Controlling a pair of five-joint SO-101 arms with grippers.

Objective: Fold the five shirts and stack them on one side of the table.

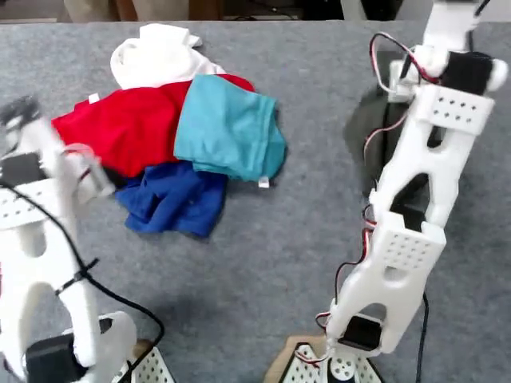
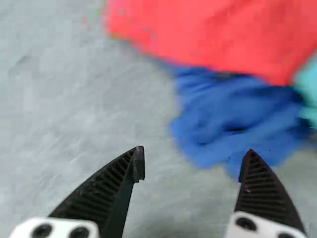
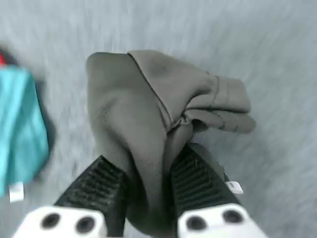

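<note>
Over the grey felt counter (image 1: 279, 255), the left tool (image 2: 194, 151) gapes wide and empty beside a crumpled blue shirt (image 2: 233, 124). The right tool (image 3: 148, 163) is clamped on a dark grey shirt (image 3: 148, 99). Farther back overlap a red shirt (image 1: 128, 124), a teal shirt (image 1: 227, 128) and a white shirt (image 1: 156, 56).

The left arm (image 1: 36, 231) stands along the left edge of the high view. Its base is in the lower left corner, its links bend upward, and its wrist turns toward the middle of the frame. The left gripper (image 2: 195, 166) is spread wide, its two black ribbed fingers (image 2: 119, 183) well apart with nothing between them. The right arm (image 1: 415, 199) rises from its base at the bottom centre-right and stretches to the upper right corner. The right gripper (image 3: 146, 173) is clamped on a fold of the grey shirt (image 3: 143, 99).
</note>
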